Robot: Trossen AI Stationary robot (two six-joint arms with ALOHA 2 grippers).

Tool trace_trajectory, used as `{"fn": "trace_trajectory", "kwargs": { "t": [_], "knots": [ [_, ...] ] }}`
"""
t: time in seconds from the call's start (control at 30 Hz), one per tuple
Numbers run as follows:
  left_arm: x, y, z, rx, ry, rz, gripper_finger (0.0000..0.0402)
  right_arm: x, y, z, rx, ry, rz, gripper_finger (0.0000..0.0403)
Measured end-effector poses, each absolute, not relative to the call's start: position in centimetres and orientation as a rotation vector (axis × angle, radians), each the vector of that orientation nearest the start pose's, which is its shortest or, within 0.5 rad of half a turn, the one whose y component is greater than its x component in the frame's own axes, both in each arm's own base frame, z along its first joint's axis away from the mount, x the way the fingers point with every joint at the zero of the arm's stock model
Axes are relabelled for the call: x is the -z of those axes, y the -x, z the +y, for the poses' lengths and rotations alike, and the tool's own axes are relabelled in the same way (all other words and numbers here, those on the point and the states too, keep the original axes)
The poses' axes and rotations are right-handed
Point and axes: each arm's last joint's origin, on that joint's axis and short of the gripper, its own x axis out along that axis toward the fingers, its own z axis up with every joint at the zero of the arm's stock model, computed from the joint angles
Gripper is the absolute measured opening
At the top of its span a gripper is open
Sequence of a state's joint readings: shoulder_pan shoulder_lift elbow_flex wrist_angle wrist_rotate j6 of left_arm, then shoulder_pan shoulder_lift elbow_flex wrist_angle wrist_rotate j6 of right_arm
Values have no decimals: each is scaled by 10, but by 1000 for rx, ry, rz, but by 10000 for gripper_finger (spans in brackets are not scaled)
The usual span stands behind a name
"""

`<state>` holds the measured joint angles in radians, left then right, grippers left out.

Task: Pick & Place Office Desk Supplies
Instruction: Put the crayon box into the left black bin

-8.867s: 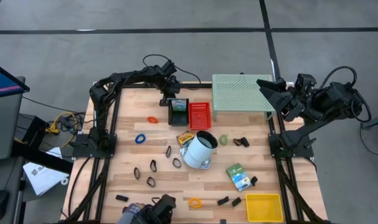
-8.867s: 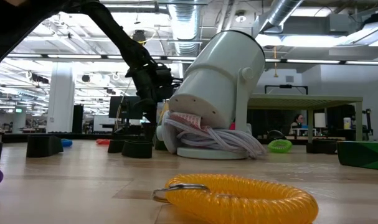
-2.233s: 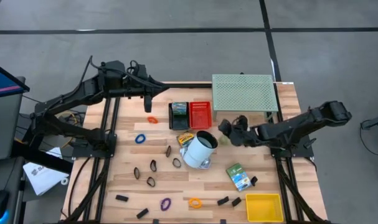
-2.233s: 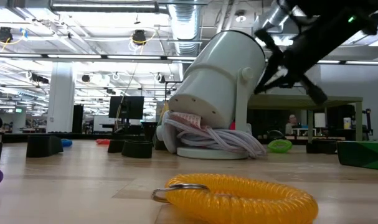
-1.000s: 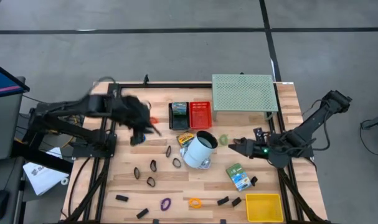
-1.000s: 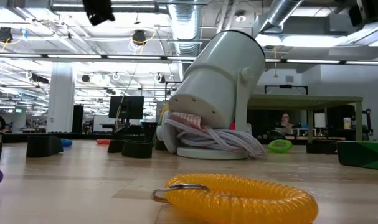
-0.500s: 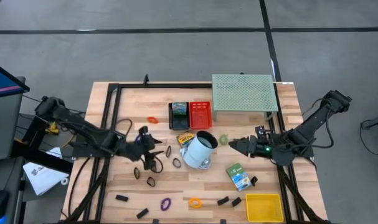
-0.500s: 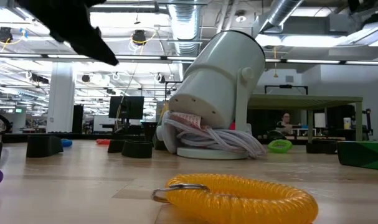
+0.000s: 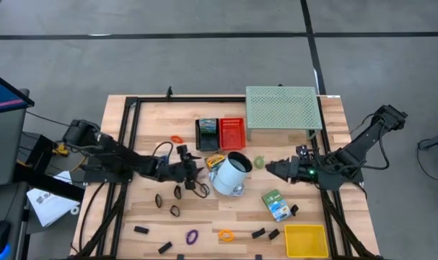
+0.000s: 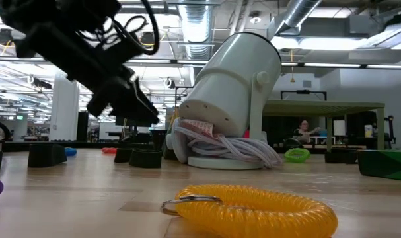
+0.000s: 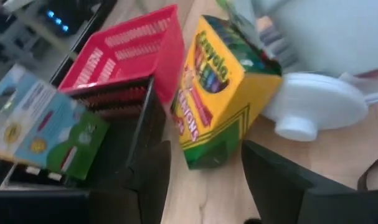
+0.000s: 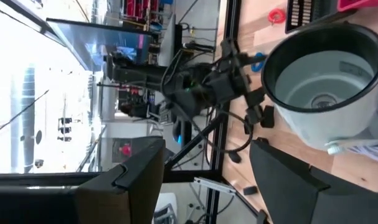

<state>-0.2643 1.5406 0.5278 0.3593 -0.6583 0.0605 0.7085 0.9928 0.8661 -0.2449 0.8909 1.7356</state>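
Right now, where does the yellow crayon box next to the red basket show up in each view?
High view: yellow crayon box lies mid-table, just below the red basket.
Low view: only a sliver shows, just left of the white canister, behind its base.
Left wrist view: fills the picture's centre, beside the red basket.
Right wrist view: not visible.
Shared landmark: the white canister on its round base, next to the box, shows in all four views.

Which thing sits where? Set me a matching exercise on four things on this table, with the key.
1 yellow square plastic tray
2 red slotted plastic basket
3 pale green perforated metal shelf
4 yellow cardboard crayon box

A beside the white cylindrical lamp
B lower corner in the high view
C beside the black basket
D upper edge in the high view

Pairs: 1-B, 2-C, 3-D, 4-A
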Motion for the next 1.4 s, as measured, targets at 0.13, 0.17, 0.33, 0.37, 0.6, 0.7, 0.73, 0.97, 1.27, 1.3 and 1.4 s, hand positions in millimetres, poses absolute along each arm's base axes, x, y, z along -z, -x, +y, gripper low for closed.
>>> {"fn": "trace_trajectory", "kwargs": {
  "t": [0.13, 0.17, 0.33, 0.37, 0.6, 0.7, 0.73, 0.97, 1.27, 1.3, 1.4],
  "knots": [
    [-136, -265, -48, -331, -330, 580, 189, -323, -170, 119, 330, -1460, 34, 230],
    [-138, -264, -48, -323, -335, 581, 189, -323, -170, 119, 330, -1460, 33, 230],
    [-144, -266, -49, -254, -305, 543, 190, -323, -169, 120, 331, -1462, 19, 230],
    [-144, -266, -49, -244, -305, 545, 190, -323, -169, 120, 333, -1461, 17, 230],
    [-143, -267, -44, -228, -316, 559, 203, -324, -170, 120, 333, -1463, 13, 230],
    [-143, -266, -46, -211, -317, 567, 230, -324, -170, 120, 332, -1467, 12, 230],
    [-145, -265, -47, -210, -320, 565, 240, -324, -170, 120, 332, -1468, 11, 230],
    [-149, -268, -48, -230, -321, 563, 309, -324, -169, 120, 332, -1471, 11, 230],
    [-139, -260, -45, -252, -331, 595, 320, -324, -169, 120, 332, -1471, 11, 230],
    [-138, -259, -44, -254, -322, 596, 318, -324, -169, 120, 332, -1471, 11, 230],
    [-137, -258, -42, -270, -316, 598, 313, -323, -169, 120, 336, -1467, 14, 230]
  ]
}}
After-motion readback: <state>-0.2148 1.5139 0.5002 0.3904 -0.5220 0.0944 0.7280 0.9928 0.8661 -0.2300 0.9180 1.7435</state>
